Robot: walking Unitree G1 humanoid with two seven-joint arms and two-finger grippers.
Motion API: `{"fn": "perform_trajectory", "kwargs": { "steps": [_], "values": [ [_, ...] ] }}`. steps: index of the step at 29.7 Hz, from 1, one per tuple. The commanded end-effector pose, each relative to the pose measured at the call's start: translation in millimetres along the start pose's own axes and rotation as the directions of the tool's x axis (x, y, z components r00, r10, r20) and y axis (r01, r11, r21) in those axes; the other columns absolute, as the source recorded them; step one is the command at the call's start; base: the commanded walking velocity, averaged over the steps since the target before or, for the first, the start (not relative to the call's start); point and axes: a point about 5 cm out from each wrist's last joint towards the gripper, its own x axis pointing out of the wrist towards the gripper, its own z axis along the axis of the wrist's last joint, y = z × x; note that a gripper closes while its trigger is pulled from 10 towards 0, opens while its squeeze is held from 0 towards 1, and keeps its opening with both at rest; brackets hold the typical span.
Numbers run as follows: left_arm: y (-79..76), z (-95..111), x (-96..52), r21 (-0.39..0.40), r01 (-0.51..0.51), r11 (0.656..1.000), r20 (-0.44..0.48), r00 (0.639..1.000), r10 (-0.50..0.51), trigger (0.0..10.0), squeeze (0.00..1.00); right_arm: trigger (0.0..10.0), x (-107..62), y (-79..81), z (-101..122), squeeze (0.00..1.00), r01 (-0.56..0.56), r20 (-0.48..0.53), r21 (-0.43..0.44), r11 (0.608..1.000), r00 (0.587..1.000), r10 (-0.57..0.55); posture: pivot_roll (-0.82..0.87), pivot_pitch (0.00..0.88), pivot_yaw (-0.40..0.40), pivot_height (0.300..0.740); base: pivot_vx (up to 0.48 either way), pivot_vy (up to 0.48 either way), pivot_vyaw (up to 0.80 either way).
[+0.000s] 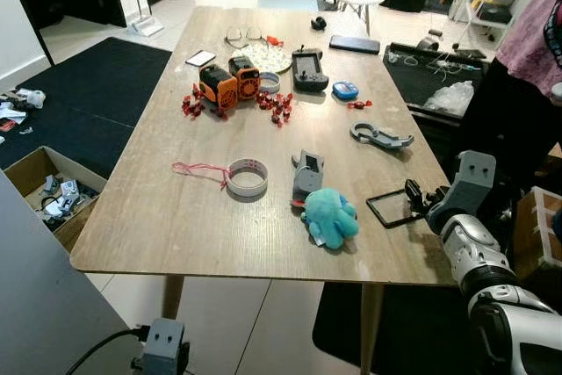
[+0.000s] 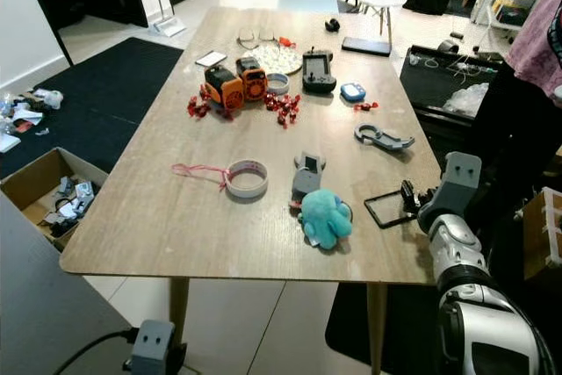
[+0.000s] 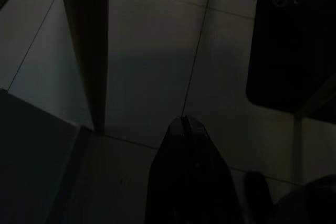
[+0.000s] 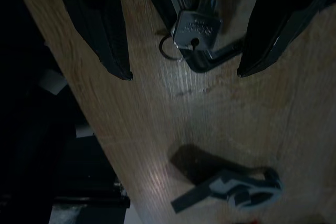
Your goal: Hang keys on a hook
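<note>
Right wrist view: silver key (image 4: 195, 34) on its small metal ring is lying on the wooden table (image 4: 252, 124).
Right gripper (image 4: 184, 74) is resting wide open around it, holding nothing, at the table's 4 o'clock edge; left gripper (image 3: 184, 124) is hanging shut.

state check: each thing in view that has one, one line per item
right gripper: open, fingers either side of the key
key: flat on table, on a ring, not gripped
left gripper: shut, idle under the table
tape roll: lying flat
phone: face down or screen off
</note>
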Motion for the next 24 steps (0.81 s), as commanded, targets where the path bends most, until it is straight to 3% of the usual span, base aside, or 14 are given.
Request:
{"fn": "perform_trajectory", "kwargs": {
  "steps": [1,22,23,24],
  "values": [
    [-4.0,-4,-2.7,-0.016,0.007,1.0,-0.006,1.0,-0.007,10.0,0.0,10.0,0.8,1.6,-1,0.0,-0.005,-0.01,-0.003,1.0,1.0,0.005,0.06,0.149,-0.039,0.74,0.0,0.0,0.0],
    [-6.2,3,-2.6,-0.009,0.012,1.0,0.009,1.0,-0.012,10.0,0.0,10.0,-2.0,15.9,-21,0.0,-0.082,-0.063,-0.01,0.997,0.995,0.081,0.06,0.145,-0.038,0.74,0.0,0.0,0.0],
    [-6.3,3,-2.6,-0.008,0.013,1.0,0.008,1.0,-0.012,10.0,0.0,6.9,-2.3,15.9,-22,0.0,-0.083,-0.064,-0.007,0.997,0.995,0.082,0.06,0.145,-0.038,0.74,0.0,0.0,0.0],
    [-6.5,3,-2.7,-0.008,0.013,1.0,0.008,1.0,-0.013,10.0,0.0,6.9,-2.4,15.9,-22,0.0,-0.083,-0.065,-0.004,0.997,0.994,0.083,0.06,0.145,-0.038,0.74,0.0,0.0,0.0]
  ]
}}
